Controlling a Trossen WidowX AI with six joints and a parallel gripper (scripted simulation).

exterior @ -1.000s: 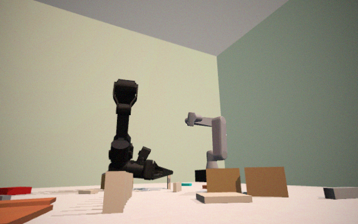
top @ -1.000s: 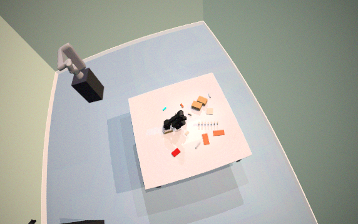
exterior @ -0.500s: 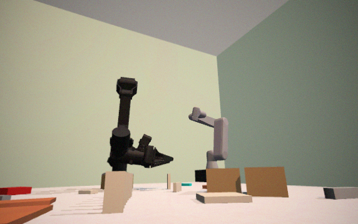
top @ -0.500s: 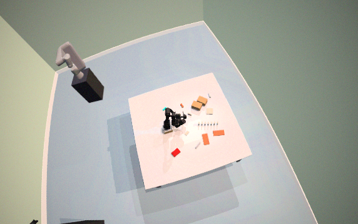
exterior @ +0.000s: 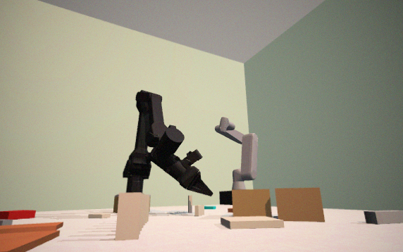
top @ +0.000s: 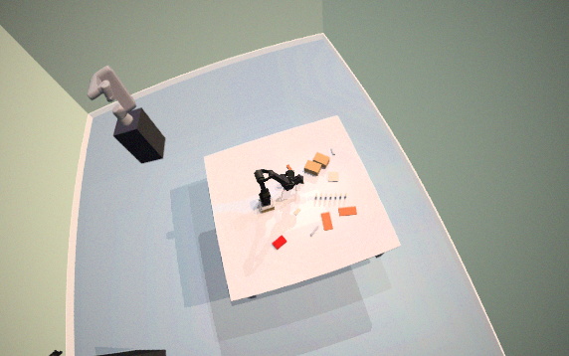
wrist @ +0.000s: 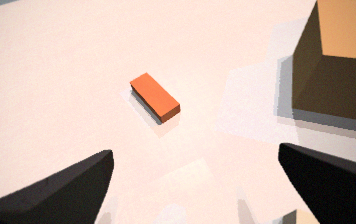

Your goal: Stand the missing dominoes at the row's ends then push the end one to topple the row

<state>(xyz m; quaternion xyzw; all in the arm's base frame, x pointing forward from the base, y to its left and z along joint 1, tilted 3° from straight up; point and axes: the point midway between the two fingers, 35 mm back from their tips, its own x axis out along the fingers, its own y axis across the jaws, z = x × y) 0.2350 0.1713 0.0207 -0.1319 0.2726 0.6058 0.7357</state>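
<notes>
A row of several thin pale dominoes stands upright and evenly spaced. Another thin pale domino stands upright apart from the row; the arm hides it in the top view. A small pale block lies low just right of it, and a pale block corner shows at the wrist view's bottom edge. A pale flat piece lies near the row's arm-side end. My gripper is wide open and empty, above the table, pointing down at a slant, away from the row.
An orange block lies ahead of the fingers. Two brown boxes stand to the right. A pale tile lies between boxes and row. Orange slabs and a red block lie across the row.
</notes>
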